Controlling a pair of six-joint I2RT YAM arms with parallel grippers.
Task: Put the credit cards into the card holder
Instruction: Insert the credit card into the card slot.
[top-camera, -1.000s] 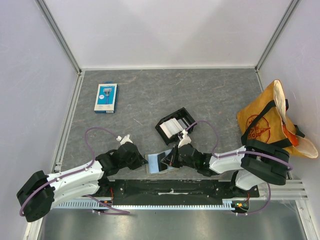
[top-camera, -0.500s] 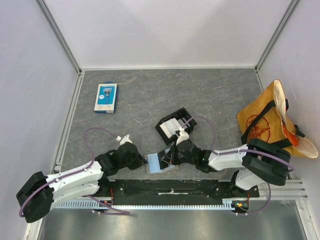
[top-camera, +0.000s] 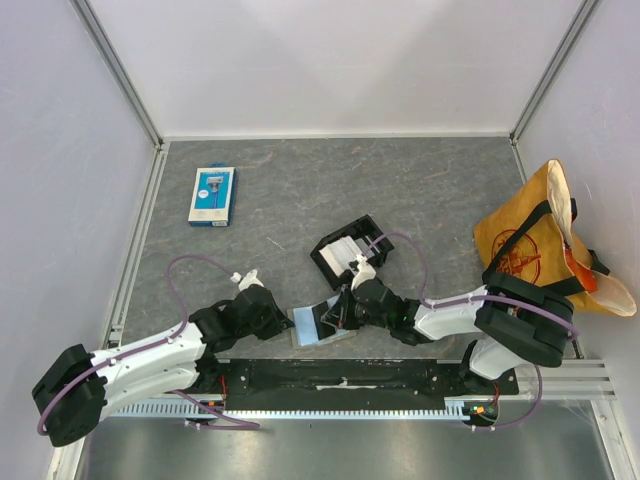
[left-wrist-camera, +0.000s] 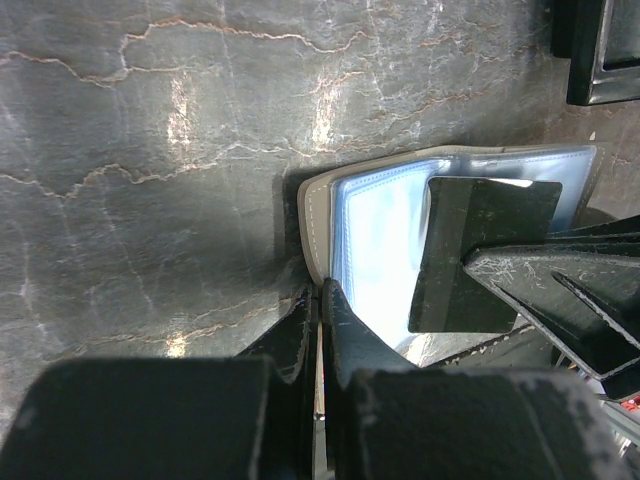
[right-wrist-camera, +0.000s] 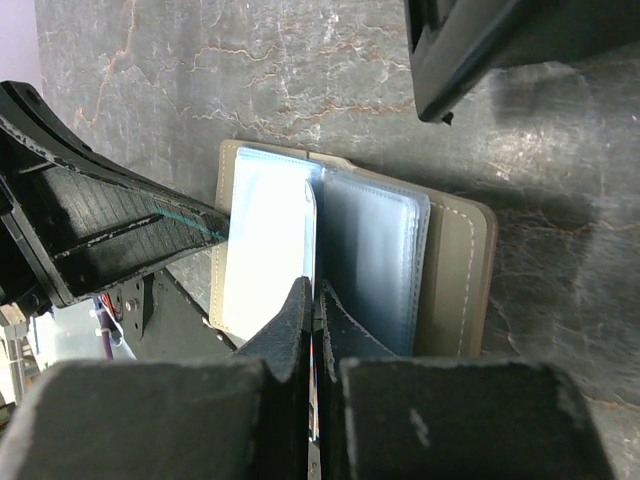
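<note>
The card holder (top-camera: 318, 326) lay open near the table's (top-camera: 430, 190) front edge, with the tray (top-camera: 326, 268) holding credit cards (top-camera: 345, 253) just behind it, the retail pack (top-camera: 212, 195) far back-left, and the bag (top-camera: 530, 245) at right.

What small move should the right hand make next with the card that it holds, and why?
Probably ease the card a little deeper into the open card holder. The right hand is shut on the card, whose edge stands at the clear pages, and the left hand pinches the holder's edge, apparently steadying it.
</note>
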